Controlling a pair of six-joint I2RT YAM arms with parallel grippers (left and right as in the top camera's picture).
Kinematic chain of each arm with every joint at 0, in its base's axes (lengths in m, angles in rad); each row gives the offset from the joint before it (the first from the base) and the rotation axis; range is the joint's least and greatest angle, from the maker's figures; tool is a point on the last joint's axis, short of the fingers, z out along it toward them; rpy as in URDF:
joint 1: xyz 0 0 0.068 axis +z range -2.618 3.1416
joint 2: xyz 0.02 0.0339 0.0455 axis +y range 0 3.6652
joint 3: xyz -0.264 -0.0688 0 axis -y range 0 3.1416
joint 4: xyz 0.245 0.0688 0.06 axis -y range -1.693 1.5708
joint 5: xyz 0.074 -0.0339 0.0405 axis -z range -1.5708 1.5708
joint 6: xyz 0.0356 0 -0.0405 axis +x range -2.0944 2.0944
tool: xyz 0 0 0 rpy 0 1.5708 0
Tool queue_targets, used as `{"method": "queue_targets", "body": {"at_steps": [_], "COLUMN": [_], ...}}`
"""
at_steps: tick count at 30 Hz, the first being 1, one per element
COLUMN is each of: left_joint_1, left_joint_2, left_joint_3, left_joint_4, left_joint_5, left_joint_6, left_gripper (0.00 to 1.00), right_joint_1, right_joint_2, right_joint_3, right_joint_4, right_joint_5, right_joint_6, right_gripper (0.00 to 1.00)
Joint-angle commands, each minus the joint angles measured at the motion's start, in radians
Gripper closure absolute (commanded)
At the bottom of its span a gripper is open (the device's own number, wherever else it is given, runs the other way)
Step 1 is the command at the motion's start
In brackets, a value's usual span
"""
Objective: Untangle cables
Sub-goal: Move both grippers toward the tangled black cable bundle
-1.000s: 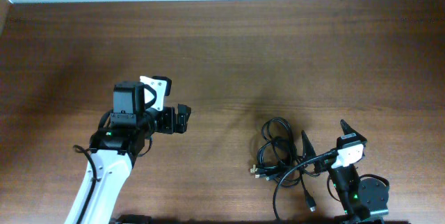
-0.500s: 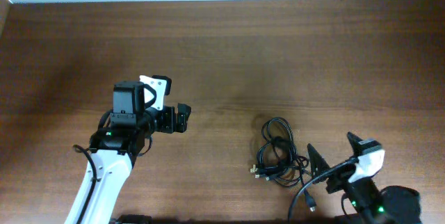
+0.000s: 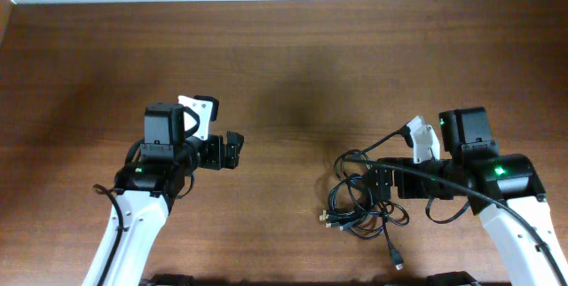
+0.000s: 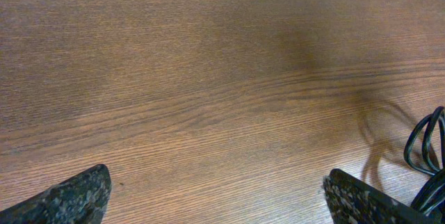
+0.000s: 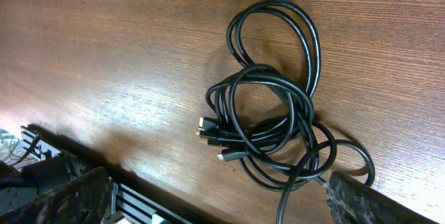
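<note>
After the right gripper (image 3: 397,160) swung seemingly above the cables (image 3: 353,199), spread empty like the left gripper (image 3: 220,131), grasping could begin.

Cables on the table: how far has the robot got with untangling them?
Nothing looks done: the cables lie in one knotted pile, their loops crossing one another. Nothing is in hand either: the right gripper hangs open at the pile's edge, and the left gripper is open over bare table, away from the pile. All the separating is left.
</note>
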Motion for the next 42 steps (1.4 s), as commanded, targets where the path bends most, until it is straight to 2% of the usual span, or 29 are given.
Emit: {"method": "queue_targets", "body": {"at_steps": [1, 6, 9, 11, 20, 36, 42], "left_joint_1": [-0.002, -0.002, -0.002, -0.002, -0.001, -0.002, -0.002], "left_joint_2": [-0.001, -0.001, -0.001, -0.001, -0.001, -0.001, 0.103], "left_joint_3": [0.016, 0.016, 0.016, 0.016, 0.016, 0.016, 0.015], "left_joint_4": [0.001, 0.002, 0.002, 0.002, 0.002, -0.013, -0.018], "left_joint_5": [0.015, 0.015, 0.015, 0.015, 0.015, 0.015, 0.038], "left_joint_6": [0.02, 0.02, 0.02, 0.02, 0.02, 0.02, 0.019], "left_gripper": [0.01, 0.01, 0.01, 0.01, 0.01, 0.01, 0.01], "right_joint_1": [-0.003, -0.003, -0.003, -0.003, -0.003, -0.003, -0.003], "right_joint_2": [-0.005, -0.004, 0.013, 0.06, 0.305, 0.309, 0.309], "right_joint_3": [0.016, 0.016, 0.015, 0.015, 0.013, -0.015, -0.015], "right_joint_4": [0.005, 0.092, 0.084, 0.063, 0.045, 0.049, 0.084], "right_joint_5": [-0.013, -0.009, 0.027, 0.113, 0.153, 0.175, 0.175], "right_joint_6": [-0.013, -0.013, -0.047, -0.047, -0.069, -0.07, -0.069], "right_gripper": [0.02, 0.02, 0.02, 0.02, 0.07, 0.07, 0.06]}}
